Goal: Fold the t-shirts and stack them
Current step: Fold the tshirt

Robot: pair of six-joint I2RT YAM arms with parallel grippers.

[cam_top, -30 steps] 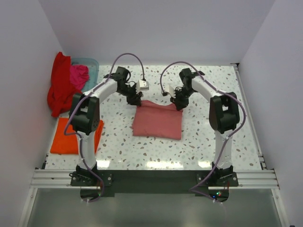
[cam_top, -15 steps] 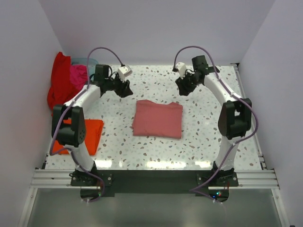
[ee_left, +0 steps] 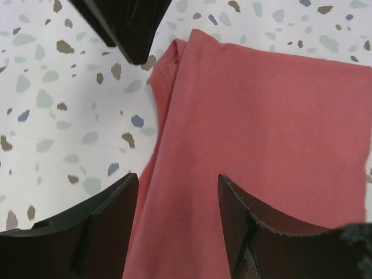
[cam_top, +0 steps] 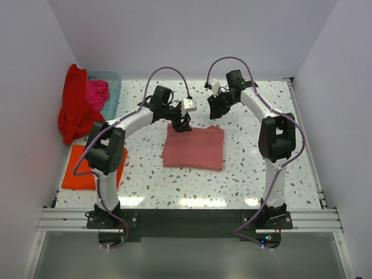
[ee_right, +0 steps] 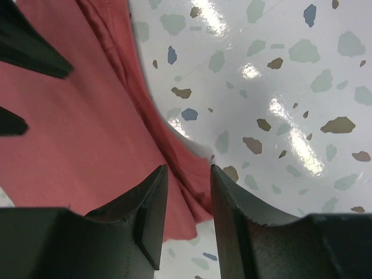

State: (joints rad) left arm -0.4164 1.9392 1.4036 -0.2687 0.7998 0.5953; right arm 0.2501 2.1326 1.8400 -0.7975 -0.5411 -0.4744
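A dusty rose-pink t-shirt (cam_top: 193,146) lies folded flat on the middle of the speckled table. My left gripper (cam_top: 181,123) is at its far left corner. In the left wrist view that gripper (ee_left: 177,192) stands open, the pink cloth (ee_left: 261,110) spread below the gap. My right gripper (cam_top: 216,108) hovers just beyond the shirt's far right corner. The right wrist view shows it (ee_right: 189,174) open too, with the shirt's folded edge (ee_right: 75,128) lying beneath the gap and nothing pinched. A folded orange t-shirt (cam_top: 87,168) lies at the left.
At the back left stands a pale blue basket (cam_top: 111,81). A red t-shirt (cam_top: 72,110) is draped over its side and a magenta one (cam_top: 97,92) lies bunched inside. White walls close in the table on three sides.
Both grippers left the pink shirt's far edge, swung out toward the back and opened. The left one is back at the far left corner; the right has neared the far right corner.
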